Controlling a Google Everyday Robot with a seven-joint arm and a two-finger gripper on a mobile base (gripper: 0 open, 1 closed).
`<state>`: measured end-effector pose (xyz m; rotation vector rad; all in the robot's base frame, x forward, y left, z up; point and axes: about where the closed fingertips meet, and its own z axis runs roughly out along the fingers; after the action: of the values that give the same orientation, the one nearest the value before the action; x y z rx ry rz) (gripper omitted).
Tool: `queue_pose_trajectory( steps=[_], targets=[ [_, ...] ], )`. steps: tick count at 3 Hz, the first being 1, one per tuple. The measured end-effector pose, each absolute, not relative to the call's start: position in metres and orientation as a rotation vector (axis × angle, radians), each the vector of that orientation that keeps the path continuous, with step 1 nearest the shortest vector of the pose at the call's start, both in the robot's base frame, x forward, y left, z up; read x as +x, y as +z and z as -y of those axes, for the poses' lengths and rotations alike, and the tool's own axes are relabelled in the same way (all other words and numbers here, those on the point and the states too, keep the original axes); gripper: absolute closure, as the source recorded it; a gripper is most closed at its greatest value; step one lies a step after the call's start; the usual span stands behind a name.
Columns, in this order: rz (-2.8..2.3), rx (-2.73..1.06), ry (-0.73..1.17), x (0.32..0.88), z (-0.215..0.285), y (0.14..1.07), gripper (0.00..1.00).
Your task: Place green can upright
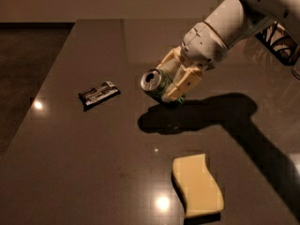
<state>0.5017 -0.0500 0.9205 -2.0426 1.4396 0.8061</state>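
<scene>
The green can (157, 85) is held tilted above the dark table (93, 163), its silver top with pull tab facing left and toward the camera. My gripper (172, 81) reaches in from the upper right on a white arm and is shut on the can, with cream fingers (183, 84) on either side of its body. The can's shadow falls on the table just below it.
A flat black-and-white wrapped packet (99, 94) lies to the left of the can. A pale yellow wavy sponge (197, 184) lies at the front right. A dark patterned object (279, 41) stands at the back right edge.
</scene>
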Motion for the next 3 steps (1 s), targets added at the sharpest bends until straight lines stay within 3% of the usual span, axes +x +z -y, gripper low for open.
queue_pose_trajectory(
  steps=[1,3],
  targets=[
    [-1.629,-1.83,1.0,0.51,0.055,0.919,1.0],
    [-1.67,-1.507,1.202,0.517,0.065,0.915,1.0]
  ],
)
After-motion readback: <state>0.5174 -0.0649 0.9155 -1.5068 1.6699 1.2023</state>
